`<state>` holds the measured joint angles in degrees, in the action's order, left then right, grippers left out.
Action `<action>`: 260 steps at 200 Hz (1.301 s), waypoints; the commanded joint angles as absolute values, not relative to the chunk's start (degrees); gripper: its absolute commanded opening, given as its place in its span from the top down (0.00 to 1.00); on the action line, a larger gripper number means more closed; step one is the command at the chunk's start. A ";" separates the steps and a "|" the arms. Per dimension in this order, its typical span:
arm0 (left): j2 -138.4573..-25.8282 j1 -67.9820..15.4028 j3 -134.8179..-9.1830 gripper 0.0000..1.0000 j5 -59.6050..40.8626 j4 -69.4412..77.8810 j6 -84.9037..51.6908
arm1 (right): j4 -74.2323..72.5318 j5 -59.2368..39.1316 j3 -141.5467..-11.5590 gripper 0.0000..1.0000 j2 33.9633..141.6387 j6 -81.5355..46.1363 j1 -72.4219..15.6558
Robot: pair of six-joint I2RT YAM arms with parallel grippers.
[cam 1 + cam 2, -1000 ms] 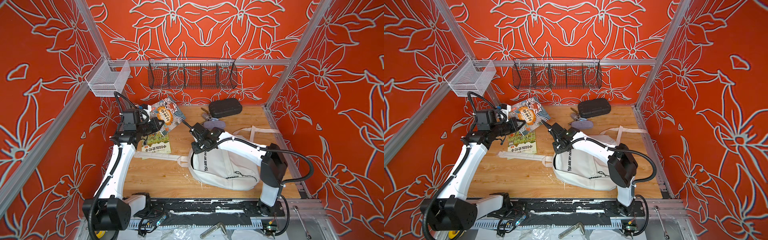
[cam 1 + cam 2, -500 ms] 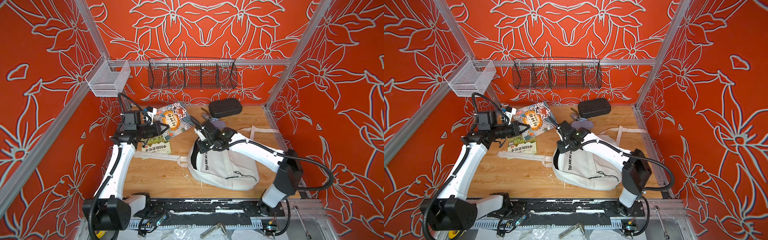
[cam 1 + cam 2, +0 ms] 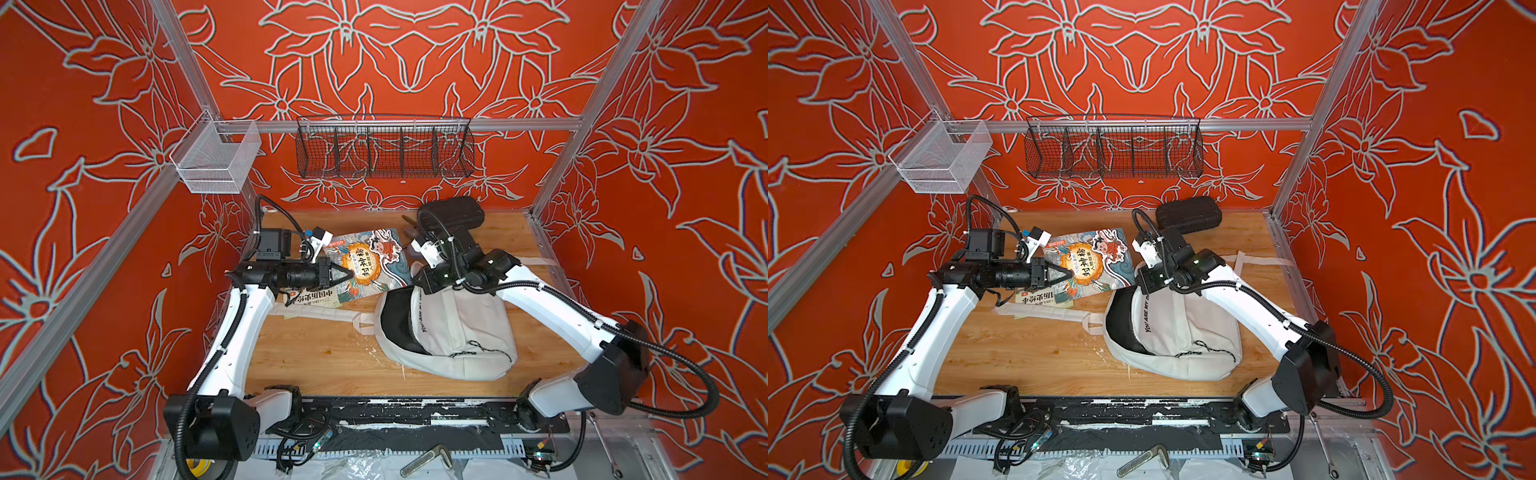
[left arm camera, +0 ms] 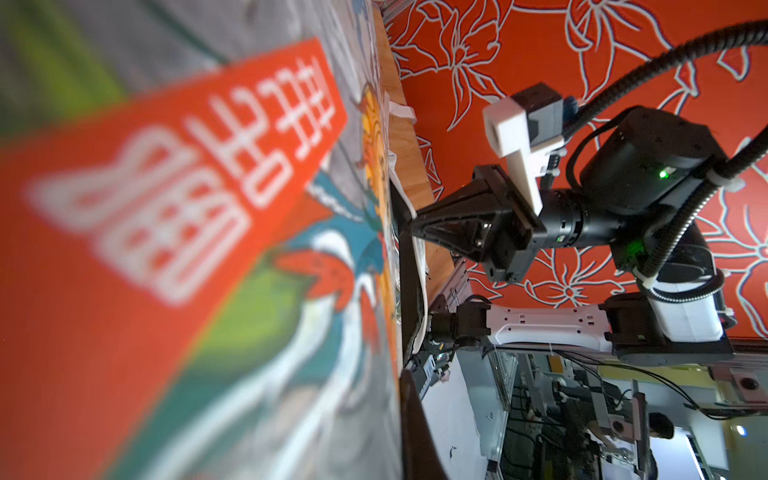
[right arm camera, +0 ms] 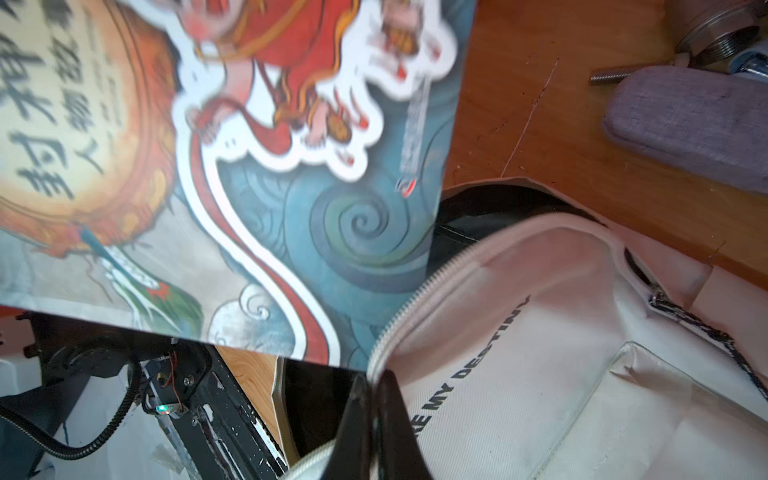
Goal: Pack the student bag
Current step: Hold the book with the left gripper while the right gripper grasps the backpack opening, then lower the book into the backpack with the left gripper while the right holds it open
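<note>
Big picture first: a wooden counter (image 3: 332,361), and on its right half lies the white student bag (image 3: 457,332), lettered front up, its dark mouth gaping toward the left arm. Tilted just beside that mouth is the picture book (image 3: 370,266), lifted off the counter, with one corner right at the bag's zip edge in the right wrist view.

The left fingers (image 3: 348,274) are pressed together on the book's cover edge, carrying it from the far side. The right fingers (image 5: 368,415) are pinching the bag's zip rim and lifting it, so the opening stands up.

This looks like the feeding-in step, with packing barely begun: a second book (image 3: 311,296) lies flat under the left arm.

To do it well, I'd say hold that rim high and taut and lead with the low corner. The book should tip steeper so it slides down the inside wall rather than across the zip. The risk is the corner catching the zip teeth or the soft fabric folding shut. Only let go once most of the cover is inside.
</note>
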<state>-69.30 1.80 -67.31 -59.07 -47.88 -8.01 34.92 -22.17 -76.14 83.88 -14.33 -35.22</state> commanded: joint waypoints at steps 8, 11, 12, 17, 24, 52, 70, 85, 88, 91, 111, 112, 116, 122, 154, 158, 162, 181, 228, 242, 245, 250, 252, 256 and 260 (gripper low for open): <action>-70.55 0.80 -65.90 1.00 -59.89 -52.90 -3.61 | 30.57 -28.92 -77.93 1.00 81.30 -12.71 -33.38; -70.68 0.79 -65.72 1.00 -59.54 -53.06 -3.60 | 30.78 -28.92 -78.27 1.00 81.18 -12.28 -33.25; -70.72 0.75 -65.64 1.00 -59.39 -53.16 -3.60 | 30.86 -28.92 -78.34 1.00 81.15 -12.16 -33.24; -70.95 0.64 -65.34 1.00 -58.54 -53.31 -3.58 | 31.43 -28.92 -78.65 1.00 80.98 -11.53 -33.22; -71.36 0.46 -64.91 1.00 -57.83 -53.29 -3.67 | 32.15 -28.81 -78.99 1.00 80.66 -10.58 -33.01; -72.05 -3.40 -62.19 1.00 -56.80 -47.60 -6.85 | 32.79 -28.50 -79.42 1.00 79.58 -9.89 -32.10; -73.38 -7.10 -61.29 1.00 -55.62 -45.13 -7.40 | 32.03 -30.44 -79.97 1.00 79.28 -9.83 -31.84; -75.11 -8.96 -60.66 1.00 -56.06 -42.34 -9.31 | 30.62 -33.37 -80.32 1.00 79.32 -10.28 -31.51; -75.52 -9.37 -60.60 1.00 -56.07 -41.98 -9.47 | 30.30 -34.08 -80.40 1.00 79.30 -10.43 -31.46; -75.86 -9.77 -60.68 1.00 -56.05 -41.74 -9.61 | 30.10 -34.53 -80.53 1.00 79.32 -10.61 -31.42; -78.98 -13.03 -61.89 1.00 -54.90 -41.74 -9.67 | 29.36 -35.55 -81.36 1.00 79.70 -11.69 -31.26; -79.13 -13.20 -61.93 1.00 -54.91 -41.74 -9.67 | 29.36 -35.53 -81.42 1.00 79.75 -11.78 -31.23; -79.82 -13.90 -62.16 1.00 -54.93 -41.62 -9.67 | 29.40 -35.62 -81.54 1.00 79.92 -11.94 -31.24; -80.88 -15.07 -62.50 1.00 -54.93 -41.51 -9.82 | 29.28 -35.84 -81.71 1.00 80.19 -12.13 -31.22; -87.11 -19.27 -64.98 1.00 -52.44 -42.09 -11.57 | 27.16 -36.16 -81.36 1.00 81.01 -15.26 -31.20; -87.78 -19.45 -65.28 1.00 -51.73 -42.15 -12.14 | 26.73 -36.36 -81.18 1.00 80.97 -15.61 -31.18; -88.32 -19.66 -65.26 1.00 -51.05 -41.65 -12.99 | 26.19 -36.38 -81.03 1.00 80.95 -16.13 -31.20; -88.35 -20.77 -62.72 1.00 -49.61 -33.44 -17.63 | 24.10 -36.71 -79.93 1.00 80.71 -18.37 -31.19; -89.90 -24.69 -62.84 0.74 -41.38 -26.01 -20.30 | 23.24 -35.66 -78.63 1.00 80.77 -20.00 -31.20; -91.06 -24.72 -63.91 0.51 -40.48 -27.75 -20.09 | 25.34 -33.59 -79.23 1.00 80.79 -18.71 -31.16; -90.90 -24.74 -64.02 0.47 -39.86 -28.17 -19.93 | 26.00 -33.04 -79.28 1.00 80.77 -18.21 -31.18; -90.38 -24.70 -64.07 0.42 -38.43 -28.86 -19.78 | 27.09 -32.18 -79.72 1.00 80.83 -17.43 -31.20; -90.01 -24.70 -64.07 0.40 -37.75 -29.01 -19.60 | 27.54 -31.82 -79.78 1.00 80.85 -17.15 -31.18; -89.17 -24.70 -64.00 0.36 -36.36 -29.36 -19.32 | 28.63 -31.10 -79.93 1.00 80.86 -16.42 -31.16; -88.29 -24.68 -63.97 0.31 -34.98 -29.69 -18.79 | 29.39 -30.46 -80.01 1.00 80.86 -15.86 -31.07</action>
